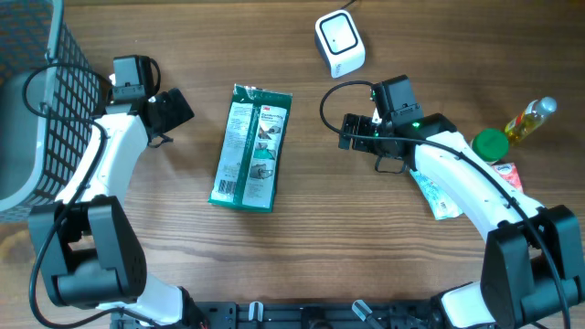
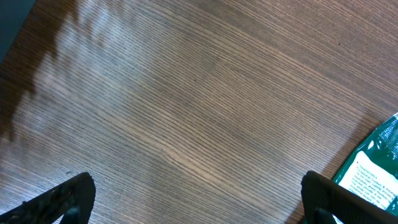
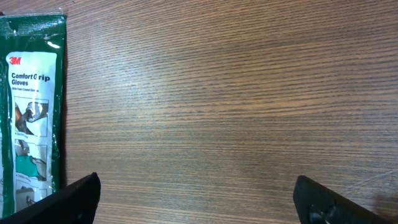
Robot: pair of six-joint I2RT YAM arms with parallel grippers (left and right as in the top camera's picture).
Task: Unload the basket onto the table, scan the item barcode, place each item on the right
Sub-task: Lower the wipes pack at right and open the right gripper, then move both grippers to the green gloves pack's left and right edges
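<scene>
Your left gripper (image 2: 199,208) has its jaws spread as wide as they go and holds nothing, hanging over bare table (image 2: 186,93). A corner of the glove packet (image 2: 373,168) shows near one finger. Your right gripper (image 3: 199,199) is spread just as wide and is also empty, with the glove packet off to its side, untouched. Seen from overhead, the glove packet lies flat between both arms. Farther back sits the white scanner (image 1: 339,43), well apart from it.
</scene>
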